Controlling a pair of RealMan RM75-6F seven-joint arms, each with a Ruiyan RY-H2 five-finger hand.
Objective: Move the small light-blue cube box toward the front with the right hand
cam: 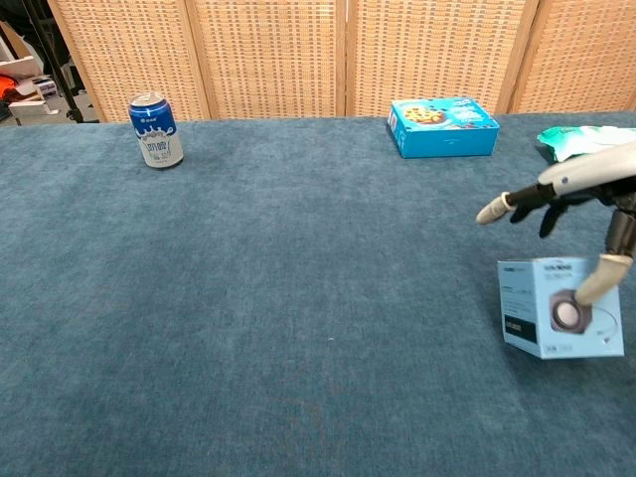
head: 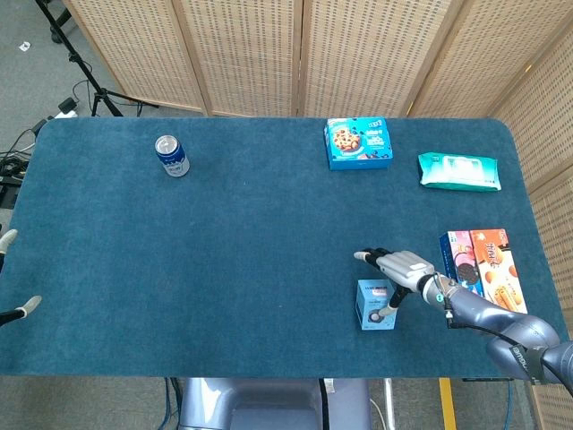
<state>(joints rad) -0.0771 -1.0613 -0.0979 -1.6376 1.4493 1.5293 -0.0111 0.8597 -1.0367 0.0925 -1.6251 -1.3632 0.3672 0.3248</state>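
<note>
Nearby, snack boxes (head: 482,267) right of cube box (head: 375,305), right hand (head: 405,269) over it

left hand (head: 11,273) mostly off-frame

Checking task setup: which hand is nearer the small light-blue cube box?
Right. The right hand touches the small light-blue cube box from above; the left hand sits far off at the table's opposite edge.

blue can (head: 171,155) far left; cookie box (head: 358,143) and green pack (head: 459,171) at back; two snack boxes (head: 480,268) right
</note>
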